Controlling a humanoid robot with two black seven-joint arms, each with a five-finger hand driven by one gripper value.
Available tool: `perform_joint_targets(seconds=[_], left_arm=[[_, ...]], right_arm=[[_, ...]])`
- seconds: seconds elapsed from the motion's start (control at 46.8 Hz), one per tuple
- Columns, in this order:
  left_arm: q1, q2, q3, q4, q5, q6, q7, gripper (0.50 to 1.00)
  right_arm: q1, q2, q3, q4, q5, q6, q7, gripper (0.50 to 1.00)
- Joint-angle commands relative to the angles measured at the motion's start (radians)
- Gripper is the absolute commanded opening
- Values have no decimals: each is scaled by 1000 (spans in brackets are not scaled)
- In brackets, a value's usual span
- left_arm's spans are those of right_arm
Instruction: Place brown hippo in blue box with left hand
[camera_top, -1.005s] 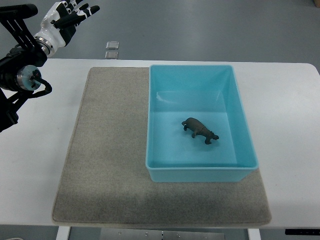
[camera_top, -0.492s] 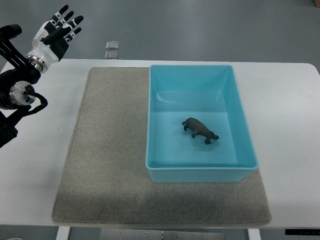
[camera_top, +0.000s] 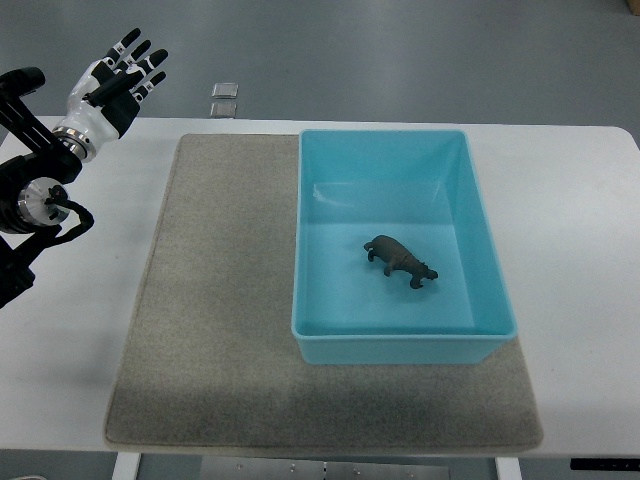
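A small brown hippo (camera_top: 400, 261) stands upright inside the blue box (camera_top: 478, 225), near the middle of its floor, head toward the lower right. The box sits on the right part of a grey mat (camera_top: 220, 300). My left hand (camera_top: 122, 75) is far off at the upper left, over the table's back-left corner, with its fingers spread and nothing in them. It is well apart from the box and the hippo. The right arm does not show.
The white table (camera_top: 580, 250) extends around the mat on all sides but the front. Two small grey squares (camera_top: 225, 98) lie on the floor beyond the table's far edge. My left arm's black joints (camera_top: 30, 200) hang over the table's left edge.
The left hand has drawn back to the left and slightly down, away from the mat, fingers still spread. The hippo and the box have not moved.
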Motion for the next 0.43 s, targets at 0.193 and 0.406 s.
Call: perform_joint_targets(seconds=[0.193,0.406], left_arm=[[2,-5,0,1,-18,-16,0,996],[10,-8,0,1,-18,-17,0,996]], right_arm=[[-3,0,2,9,1,14,0,936],[-3,0,2,9,-3,12,0,936]])
